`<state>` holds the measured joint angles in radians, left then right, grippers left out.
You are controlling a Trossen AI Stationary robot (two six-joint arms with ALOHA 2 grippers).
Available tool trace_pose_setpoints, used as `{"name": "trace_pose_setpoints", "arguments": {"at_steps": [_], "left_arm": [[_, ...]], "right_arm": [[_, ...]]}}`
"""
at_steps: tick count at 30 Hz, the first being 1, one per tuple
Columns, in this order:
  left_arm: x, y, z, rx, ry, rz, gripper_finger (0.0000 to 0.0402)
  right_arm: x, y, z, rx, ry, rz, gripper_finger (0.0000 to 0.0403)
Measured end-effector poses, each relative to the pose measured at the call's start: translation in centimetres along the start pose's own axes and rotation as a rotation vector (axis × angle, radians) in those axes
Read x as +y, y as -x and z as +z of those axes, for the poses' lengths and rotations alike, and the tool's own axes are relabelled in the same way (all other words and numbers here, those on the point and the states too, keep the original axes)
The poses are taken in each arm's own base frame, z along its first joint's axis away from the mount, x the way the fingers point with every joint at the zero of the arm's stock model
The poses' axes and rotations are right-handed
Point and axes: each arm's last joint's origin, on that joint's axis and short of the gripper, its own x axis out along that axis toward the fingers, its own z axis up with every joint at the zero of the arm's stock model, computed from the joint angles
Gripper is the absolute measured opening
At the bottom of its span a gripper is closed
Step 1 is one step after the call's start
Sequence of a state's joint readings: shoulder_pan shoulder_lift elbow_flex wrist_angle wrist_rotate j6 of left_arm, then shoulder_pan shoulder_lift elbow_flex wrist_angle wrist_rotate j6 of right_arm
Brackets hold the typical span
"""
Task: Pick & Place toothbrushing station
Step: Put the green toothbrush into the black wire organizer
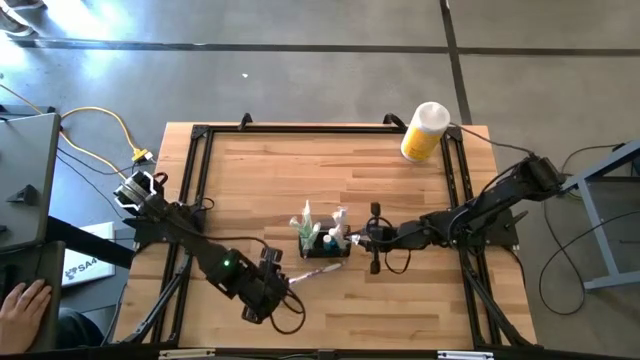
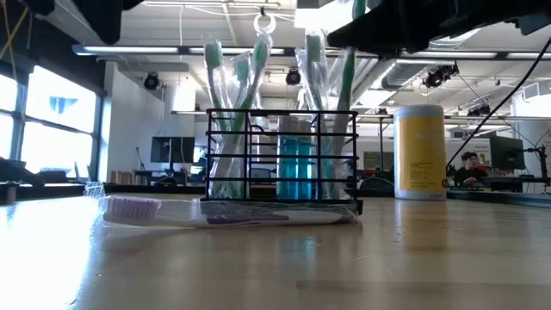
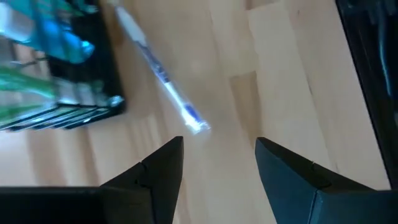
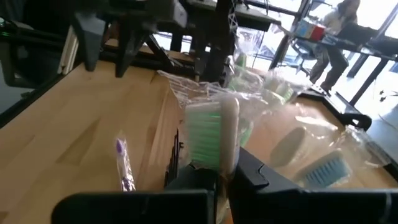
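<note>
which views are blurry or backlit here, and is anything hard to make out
Low view: bright windows behind backlight the toothbrushing station, so its wire walls read as a silhouette. Left wrist view: soft and smeared; the loose toothbrush looks streaked. Right wrist view: the clear wrappers glare. High view: evenly lit.

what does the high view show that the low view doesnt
Only the high view: both arms whole, the left gripper open beside the loose toothbrush, the right gripper shut at the toothbrushing station, and a person's hand at the picture's left edge. Only the low view: the station's wire walls side-on and the room behind. Both: station, wrapped toothbrushes, loose toothbrush, yellow bottle.
</note>
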<state>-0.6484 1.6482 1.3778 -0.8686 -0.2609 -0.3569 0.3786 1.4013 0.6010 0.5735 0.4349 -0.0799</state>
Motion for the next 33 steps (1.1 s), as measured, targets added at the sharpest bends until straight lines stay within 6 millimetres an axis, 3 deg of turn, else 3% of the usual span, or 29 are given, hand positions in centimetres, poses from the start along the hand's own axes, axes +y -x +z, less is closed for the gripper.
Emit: {"name": "trace_pose_setpoints", "arguments": {"at_steps": [7,13,19,33], "left_arm": [[-0.6,-3.1,-1.9,-0.048,0.016,-0.012,0.0193],[-0.8,-4.6,-2.7,-0.097,0.025,-0.028,0.0193],[-0.9,-4.7,-2.4,-0.132,0.016,-0.04,0.0193],[-0.9,-4.7,-2.3,-0.148,0.012,-0.045,0.0193]], "right_arm": [[-0.5,-0.8,-0.8,0.027,-0.048,0.04,0.0005],[-0.6,-0.9,-0.7,0.023,-0.062,0.086,0.0005],[-1.2,-1.2,-0.9,0.034,-0.106,0.117,0.0011],[-1.3,-1.2,-1.0,0.039,-0.087,0.148,0.0109]]}}
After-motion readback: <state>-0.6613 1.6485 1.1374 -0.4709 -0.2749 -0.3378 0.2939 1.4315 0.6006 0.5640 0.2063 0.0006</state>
